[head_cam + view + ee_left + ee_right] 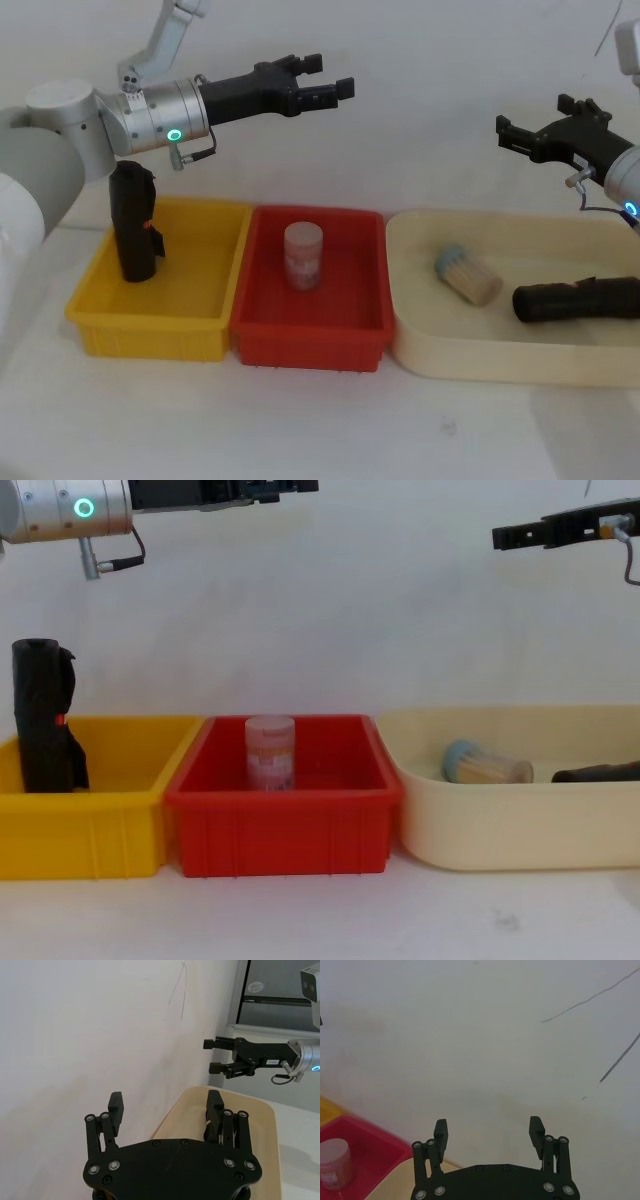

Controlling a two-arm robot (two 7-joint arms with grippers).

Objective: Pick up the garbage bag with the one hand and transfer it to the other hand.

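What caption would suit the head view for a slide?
Both open grippers, left and right, hover above the bins while the garbage bag roll stands upright in the yellow bin.

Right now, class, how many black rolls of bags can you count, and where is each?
2. The garbage bag stands upright in the yellow bin, at the robot's left. A slimmer black roll lies on its side in the cream tray, at the right.

A yellow bin (205, 330), a red bin (300, 345) and a cream tray (500, 355) stand side by side on the white table (300, 430). The red bin holds an upright pink-labelled jar (303, 256). In the cream tray lie a toothpick container (467, 274) and a slim black roll (577, 299), apart.
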